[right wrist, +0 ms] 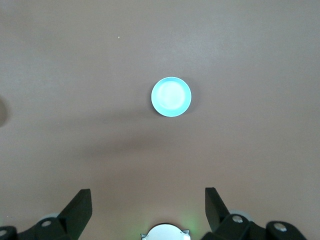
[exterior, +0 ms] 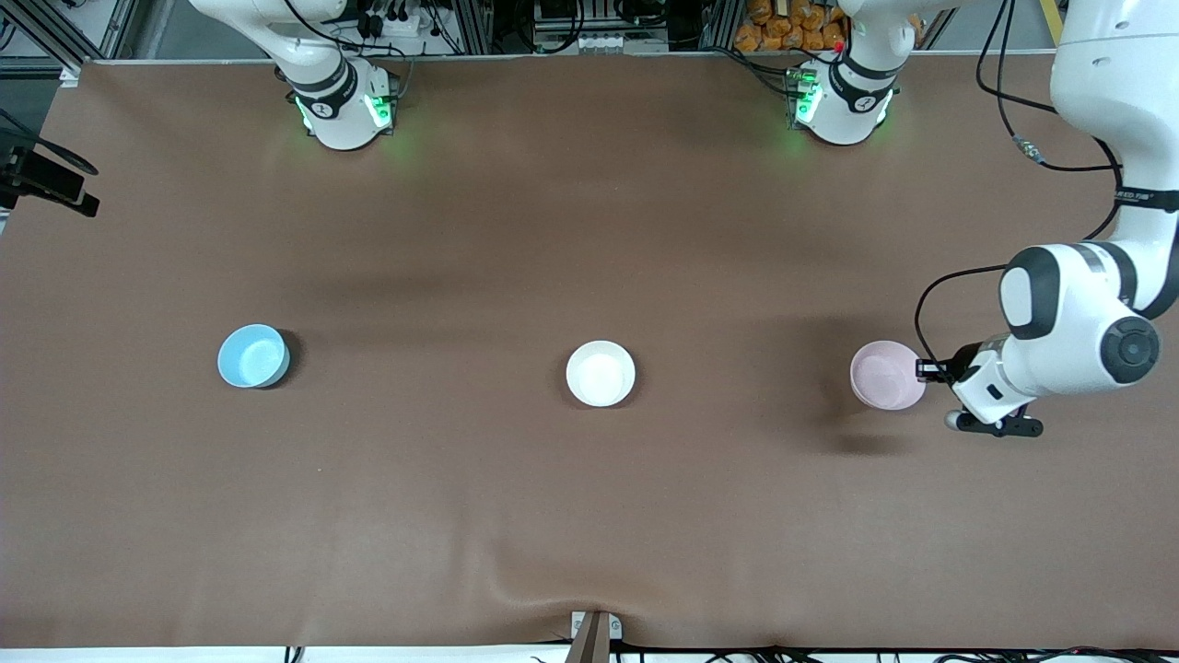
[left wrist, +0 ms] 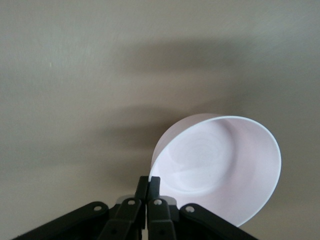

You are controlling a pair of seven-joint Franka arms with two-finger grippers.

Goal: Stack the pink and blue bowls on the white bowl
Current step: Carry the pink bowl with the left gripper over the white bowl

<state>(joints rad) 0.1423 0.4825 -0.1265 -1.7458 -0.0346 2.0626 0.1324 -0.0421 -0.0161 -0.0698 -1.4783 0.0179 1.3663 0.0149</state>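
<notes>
Front view: a brown cloth-covered bench [exterior: 589, 497] carries two small, glossy round bowls, with a third held above it, in a row midway between its robot-side edge and its camera-side edge. The light sky-blue bowl [exterior: 252, 355] sits toward the right arm's end, the plain white bowl [exterior: 601, 373] at the middle, and the pale pink bowl [exterior: 887, 375] is held in the air toward the left arm's end. All three are well apart. The left gripper [exterior: 928, 370] meets the pink bowl's rim on the side facing the left arm's end of the bench. A shadow lies on the bench just beside the pink bowl.

Left wrist view: the left gripper [left wrist: 148, 184] is closed narrowly, its two black fingers [left wrist: 154, 187] pinching the rim of the pink bowl [left wrist: 220, 165], which is tilted with its pale inside showing.

Right wrist view: the right gripper [right wrist: 148, 210] hangs high over the bench with its fingers [right wrist: 79, 207] spread wide and holding nothing; the blue bowl [right wrist: 171, 96] stands upright on the bench below it.
</notes>
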